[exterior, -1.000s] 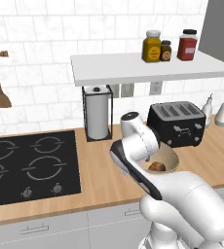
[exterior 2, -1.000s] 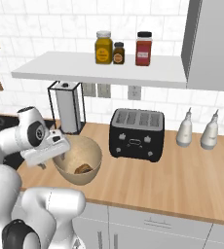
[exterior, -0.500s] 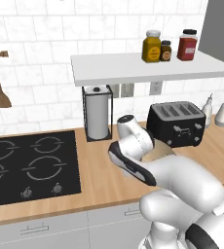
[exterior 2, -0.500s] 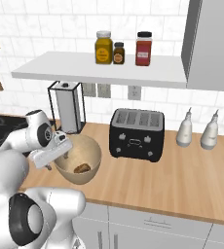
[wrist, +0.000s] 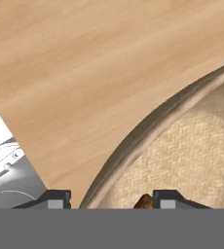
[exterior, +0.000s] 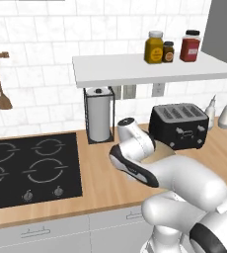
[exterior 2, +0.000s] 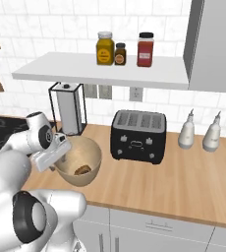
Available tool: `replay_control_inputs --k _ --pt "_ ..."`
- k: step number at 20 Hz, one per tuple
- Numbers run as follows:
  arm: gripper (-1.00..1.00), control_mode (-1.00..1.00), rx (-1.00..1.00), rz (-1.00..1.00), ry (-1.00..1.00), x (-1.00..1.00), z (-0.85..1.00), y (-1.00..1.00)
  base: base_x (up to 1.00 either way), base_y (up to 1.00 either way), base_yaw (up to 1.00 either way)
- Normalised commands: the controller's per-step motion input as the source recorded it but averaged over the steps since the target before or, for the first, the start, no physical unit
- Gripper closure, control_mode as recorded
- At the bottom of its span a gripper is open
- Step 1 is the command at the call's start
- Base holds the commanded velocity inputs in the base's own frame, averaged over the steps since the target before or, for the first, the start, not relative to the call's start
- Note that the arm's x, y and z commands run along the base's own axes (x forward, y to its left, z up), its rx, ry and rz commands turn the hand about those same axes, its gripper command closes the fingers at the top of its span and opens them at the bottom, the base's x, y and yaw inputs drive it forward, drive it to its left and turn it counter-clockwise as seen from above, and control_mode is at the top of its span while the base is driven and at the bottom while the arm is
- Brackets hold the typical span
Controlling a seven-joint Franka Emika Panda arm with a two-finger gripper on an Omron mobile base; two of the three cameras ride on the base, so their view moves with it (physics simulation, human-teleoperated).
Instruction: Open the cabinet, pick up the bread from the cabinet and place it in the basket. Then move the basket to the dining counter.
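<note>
The basket (exterior 2: 79, 161) is seen on the wood counter (exterior 2: 183, 177), left of the toaster (exterior 2: 137, 136), with the bread (exterior 2: 82, 170) lying inside. The jaws are placed astride the basket's near rim, one finger (wrist: 168, 199) inside, one outside; whether the rim is gripped cannot be told.

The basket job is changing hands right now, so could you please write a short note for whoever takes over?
Pincer: straddles the basket rim, one finger outside and one inside; grip not confirmed.
Bread: lies in the basket.
Basket: on the wood counter beside the toaster.
Done: bread is in the basket.
Left: secure the rim, carry the basket to the dining counter.
</note>
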Motion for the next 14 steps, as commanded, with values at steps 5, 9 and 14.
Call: replay_control_inputs --k 5,9,14 --pt "1.0 -1.0 0.0 0.13 0.0 0.04 -0.47 -0.45 0.0 0.0 0.0" --pt "1.0 -1.0 0.0 0.25 0.07 0.02 -0.03 -0.19 0.0 0.0 0.0" --pt "1.0 -1.0 0.0 0.35 -0.01 -0.33 0.34 -0.09 0.0 0.0 0.0"
